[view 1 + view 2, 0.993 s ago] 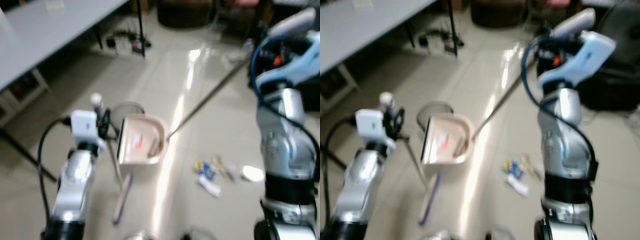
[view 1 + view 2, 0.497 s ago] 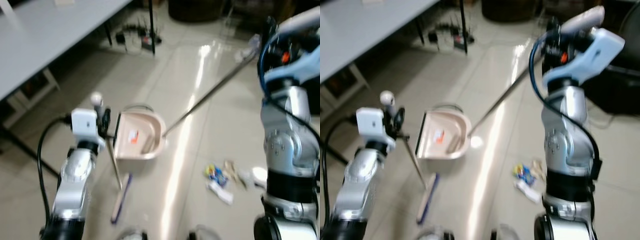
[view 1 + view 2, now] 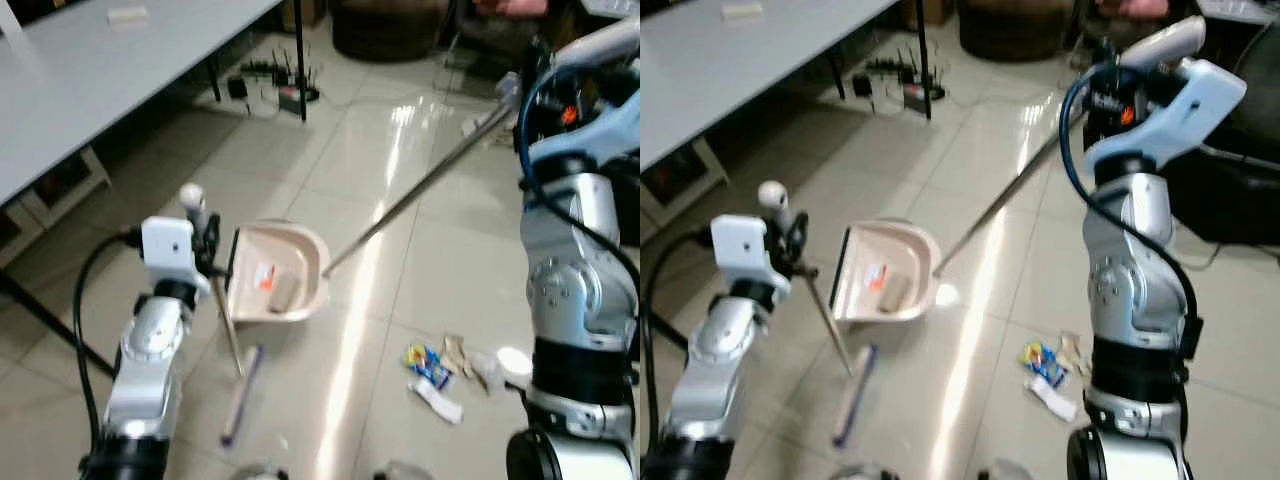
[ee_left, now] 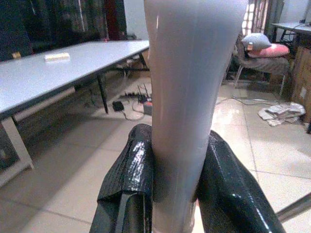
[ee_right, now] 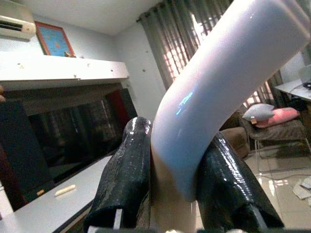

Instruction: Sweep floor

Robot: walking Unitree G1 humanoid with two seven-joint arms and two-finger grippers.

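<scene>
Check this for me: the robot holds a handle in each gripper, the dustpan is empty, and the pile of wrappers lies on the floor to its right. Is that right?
One detail is wrong: the dustpan is not empty. The left eye view shows a small brownish piece and an orange scrap lying inside it. The rest stands: the left gripper and right gripper are each shut on a pale handle, and the wrappers lie on the floor to the robot's right.

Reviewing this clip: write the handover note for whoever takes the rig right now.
Left end effector: shut on the white-handled broom, brush head down by the tiled floor.
Right end effector: shut on the long metal handle of the beige plastic dustpan, pan ahead on the floor.
Done: something small lies in the pan.
Left: wrapper and paper litter near the right arm, unswept.
</scene>
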